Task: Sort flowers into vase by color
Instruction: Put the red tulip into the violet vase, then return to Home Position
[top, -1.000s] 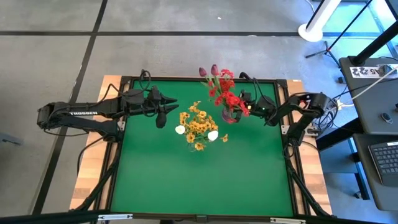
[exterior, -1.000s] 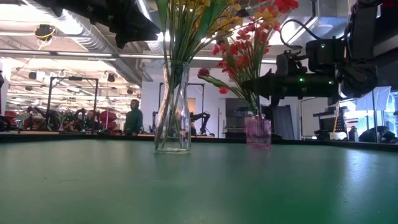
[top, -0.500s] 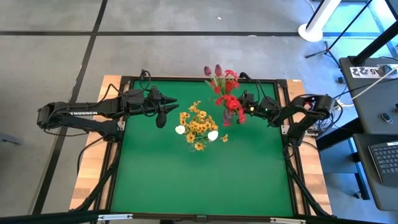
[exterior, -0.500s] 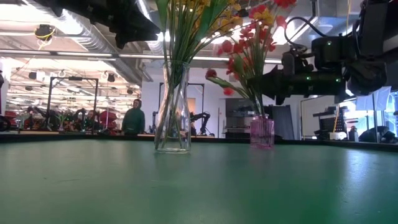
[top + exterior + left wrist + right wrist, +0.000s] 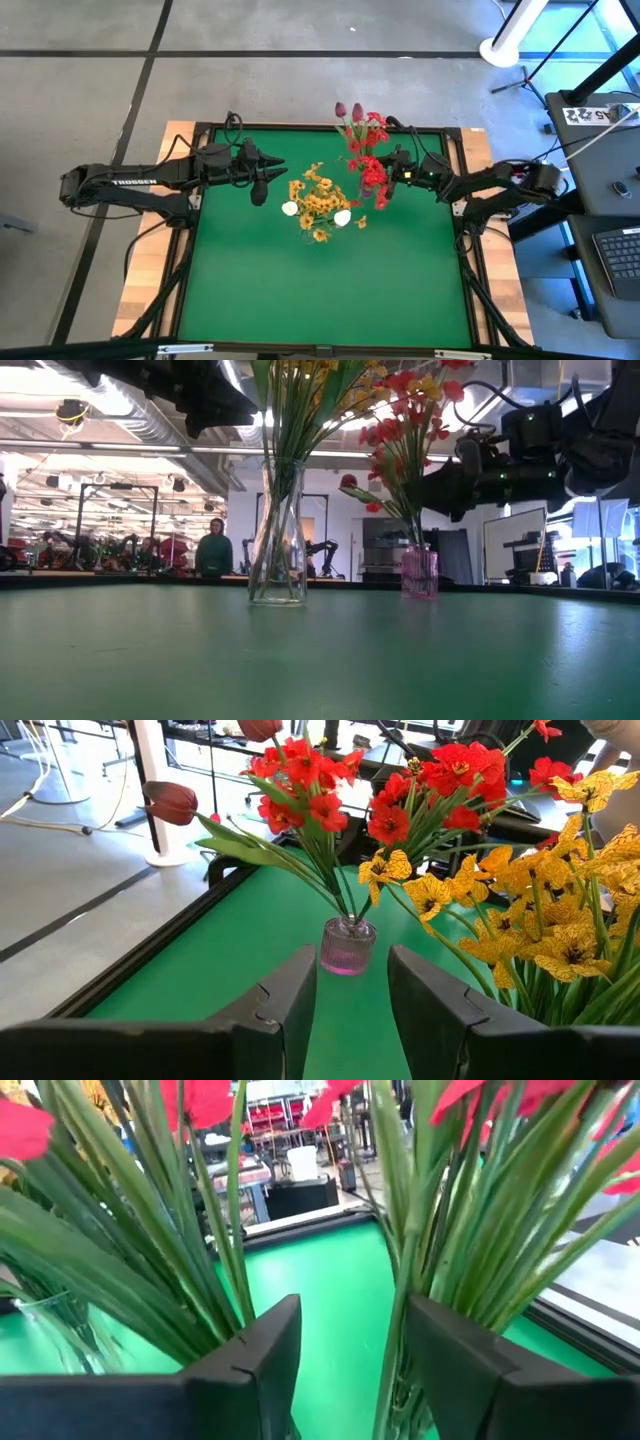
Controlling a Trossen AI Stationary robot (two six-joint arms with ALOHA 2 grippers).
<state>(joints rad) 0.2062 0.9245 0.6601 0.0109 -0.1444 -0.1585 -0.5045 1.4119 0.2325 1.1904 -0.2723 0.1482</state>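
A small pink vase (image 5: 419,573) stands on the green table at the far middle and also shows in the left wrist view (image 5: 347,945). It holds red blossoms (image 5: 368,155) and dark maroon buds (image 5: 341,110). A tall clear vase (image 5: 278,540) holds yellow blossoms (image 5: 320,200) and white tulip buds (image 5: 289,209). My right gripper (image 5: 392,172) is open at the red flowers' green stems (image 5: 440,1230), above the pink vase. My left gripper (image 5: 262,185) is open and empty, to the left of the clear vase. My right gripper stands open and level, coming from the table's right side at the red flowers' stems. One stem (image 5: 395,1350) runs close along the inner side of one finger (image 5: 450,1370). I cannot tell whether it touches.
The yellow bunch spreads wide beside the red one (image 5: 540,910). The table has a raised dark frame (image 5: 460,215). Bare green surface lies toward the near edge (image 5: 320,290). A person stands in the room beyond (image 5: 212,550).
The red bunch has swung from leaning toward the table's left to more upright, its blossoms and maroon buds moving toward the right. The pink vase stays about where it was. My right gripper has risen a little beside the stems as its arm stretched out flatter.
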